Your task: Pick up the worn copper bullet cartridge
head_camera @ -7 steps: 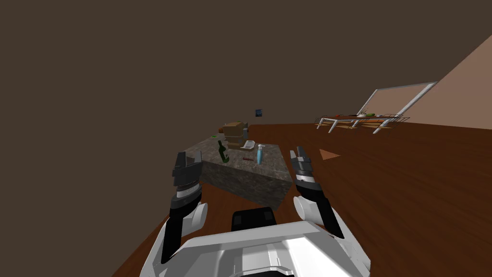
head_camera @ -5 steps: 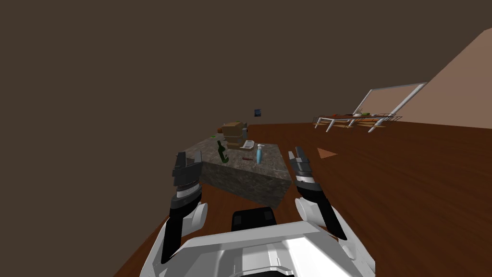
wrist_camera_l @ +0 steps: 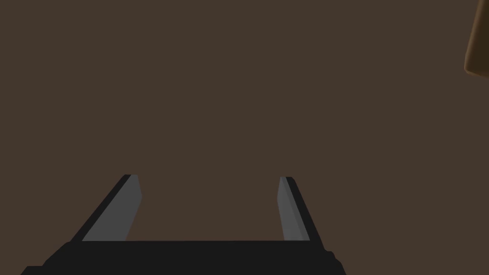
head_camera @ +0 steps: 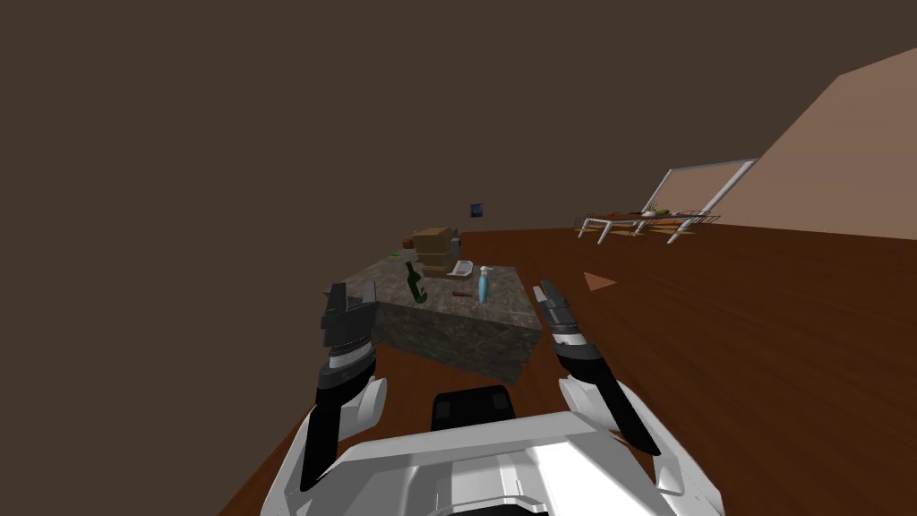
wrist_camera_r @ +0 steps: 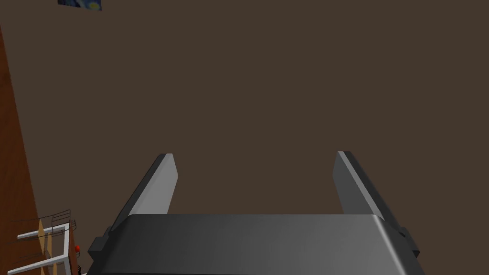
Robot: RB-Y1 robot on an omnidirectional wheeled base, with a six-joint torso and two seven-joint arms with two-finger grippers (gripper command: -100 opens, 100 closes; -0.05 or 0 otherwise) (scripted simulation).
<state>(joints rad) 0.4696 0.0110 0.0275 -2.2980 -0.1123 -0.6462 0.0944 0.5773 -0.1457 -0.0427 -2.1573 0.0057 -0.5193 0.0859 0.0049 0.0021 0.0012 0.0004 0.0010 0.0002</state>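
Stone-grey table at twelve o'clock bears the small brown cartridge, so left gripper and right gripper hang raised before it, fingers spread, seemingly ready.

Dark brown walls, wooden floor, speckled stone block table.

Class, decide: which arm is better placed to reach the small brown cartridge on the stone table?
Right, probably: the open right tool is nearer the cartridge than the left tool, though a blue bottle stands close by.
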